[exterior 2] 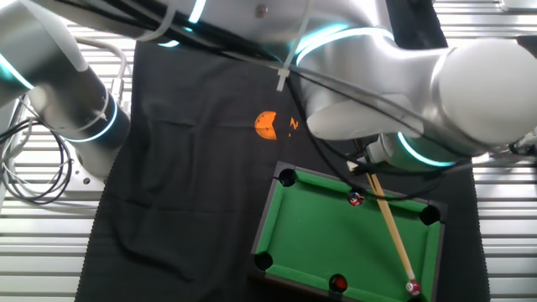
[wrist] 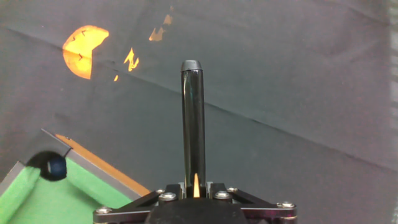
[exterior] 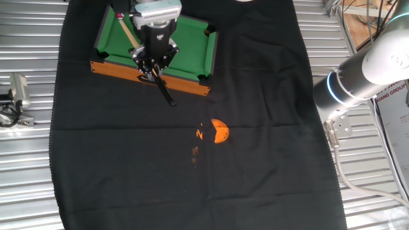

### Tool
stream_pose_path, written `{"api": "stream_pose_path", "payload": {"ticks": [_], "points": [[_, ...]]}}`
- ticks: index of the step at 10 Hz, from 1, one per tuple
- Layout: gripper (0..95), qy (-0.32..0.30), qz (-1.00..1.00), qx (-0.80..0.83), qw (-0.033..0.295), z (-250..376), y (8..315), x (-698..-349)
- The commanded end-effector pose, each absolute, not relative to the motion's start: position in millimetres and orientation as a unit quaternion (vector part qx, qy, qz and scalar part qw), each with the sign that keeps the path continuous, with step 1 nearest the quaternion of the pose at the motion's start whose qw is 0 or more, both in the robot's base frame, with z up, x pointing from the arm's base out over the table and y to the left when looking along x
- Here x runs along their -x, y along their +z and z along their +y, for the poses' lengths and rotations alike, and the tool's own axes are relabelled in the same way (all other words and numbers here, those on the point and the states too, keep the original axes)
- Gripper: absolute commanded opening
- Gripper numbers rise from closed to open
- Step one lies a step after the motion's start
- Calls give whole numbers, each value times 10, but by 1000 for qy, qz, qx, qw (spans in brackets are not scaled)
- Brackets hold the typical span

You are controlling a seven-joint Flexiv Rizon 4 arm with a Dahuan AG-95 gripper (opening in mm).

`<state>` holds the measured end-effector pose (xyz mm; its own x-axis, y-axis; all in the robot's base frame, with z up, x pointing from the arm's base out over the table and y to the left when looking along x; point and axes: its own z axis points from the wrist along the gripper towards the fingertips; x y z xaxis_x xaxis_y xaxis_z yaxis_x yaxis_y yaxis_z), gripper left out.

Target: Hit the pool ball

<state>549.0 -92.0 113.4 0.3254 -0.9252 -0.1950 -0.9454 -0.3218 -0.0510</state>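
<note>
Pool ball (exterior 2: pixel 413 288) sits nearest in the other fixed view, by the near right corner of the green toy table (exterior 2: pixel 336 239). It is a tiny bright red ball with a white spot. The thin tip of the cue (exterior 2: pixel 390 231) lies right at it, though I cannot tell whether the two touch. I judge the ball to be hard, smooth and very light. It should roll away at a slight tap and offers nothing to pinch, so I should never take hold of it. The cue tip should meet it squarely in the middle, since a glancing touch would send it sideways.

A darker red ball (exterior 2: pixel 338 283) rests near the same near rail, to the left. A third small ball (exterior 2: pixel 356 199) lies in the far rail's middle pocket, close beside the cue shaft.

The cue runs away from the pool ball across the felt toward the far rail, where my gripper (exterior: pixel 153 62) has it. My jaws are clenched on the cue near its thick end. In the hand view the dark butt sticks out past my fingers. The stick looks stiff and slim, so a short push along its length should carry straight to the tip.

Beyond the table lies the black cloth (exterior 2: pixel 210 126), with an orange printed mark on it.
</note>
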Motion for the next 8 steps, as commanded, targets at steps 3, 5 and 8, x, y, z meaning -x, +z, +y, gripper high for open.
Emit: {"api": "stream_pose_path", "payload": {"ticks": [3, 5, 8], "points": [[0, 65, 572, 814, 78, -1088, 1176, -5473], [0, 66, 575, 812, 77, -1085, 1171, -5474], [0, 49, 586, 808, 51, -939, 1091, -5507]]}}
